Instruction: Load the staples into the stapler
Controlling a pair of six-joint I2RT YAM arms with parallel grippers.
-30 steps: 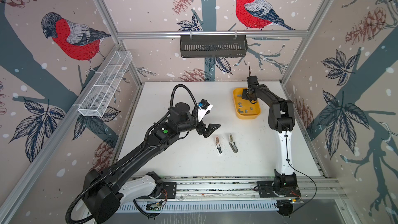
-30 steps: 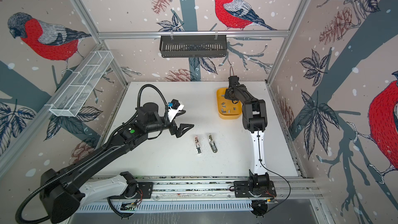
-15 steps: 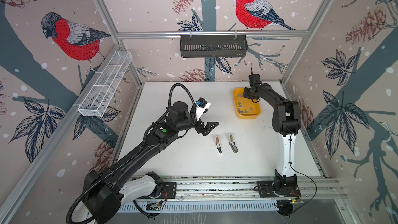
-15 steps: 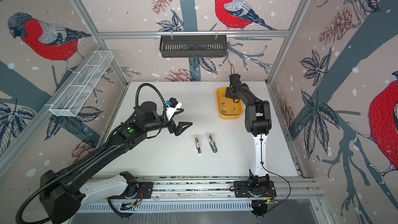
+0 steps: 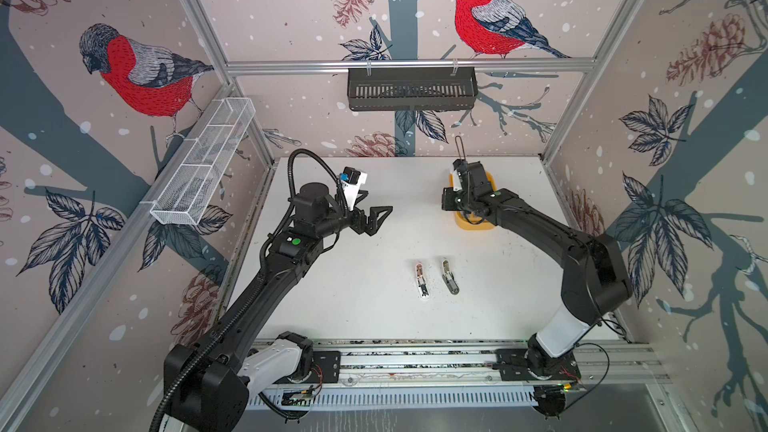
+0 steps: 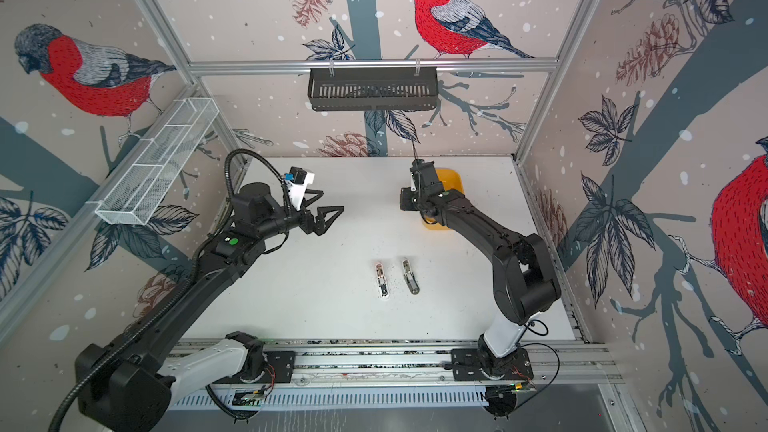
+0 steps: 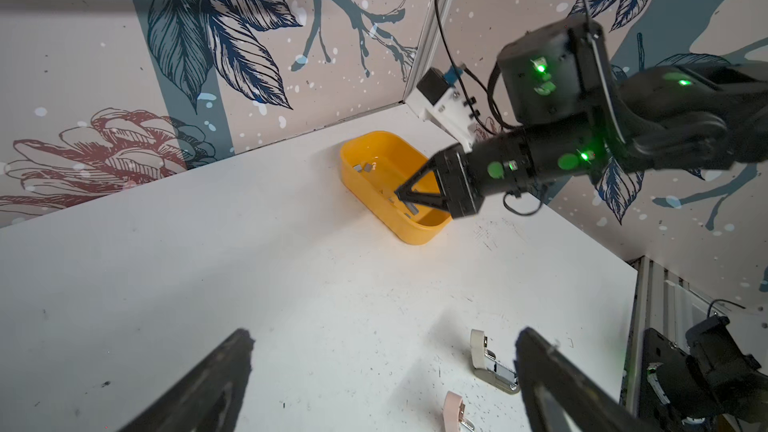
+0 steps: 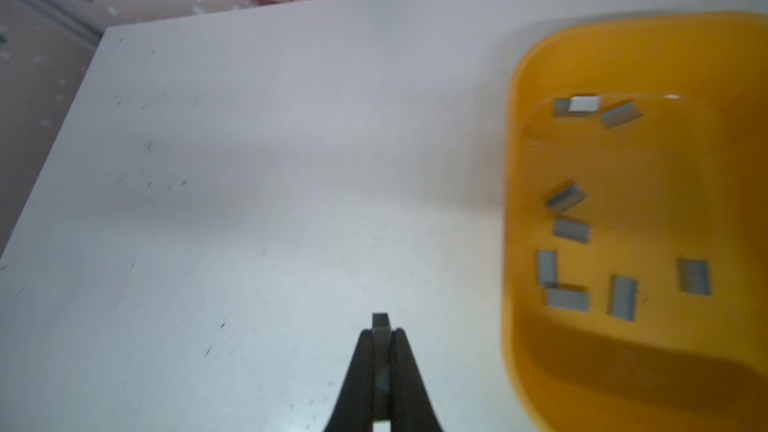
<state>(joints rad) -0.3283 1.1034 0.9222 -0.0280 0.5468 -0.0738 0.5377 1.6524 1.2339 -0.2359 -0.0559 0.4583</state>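
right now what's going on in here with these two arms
The right end effector is shut on one small grey staple strip, held beside the yellow tray, where several more strips lie. The left end effector hangs open above the white table, holding nothing. One mini stapler and a second mini stapler lie side by side on the table; neither is held, and the gripped strip has not reached them.

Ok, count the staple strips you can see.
9. Eight staple strips lie scattered in the yellow tray; one is pinched in the right hand. Blur may hide more.
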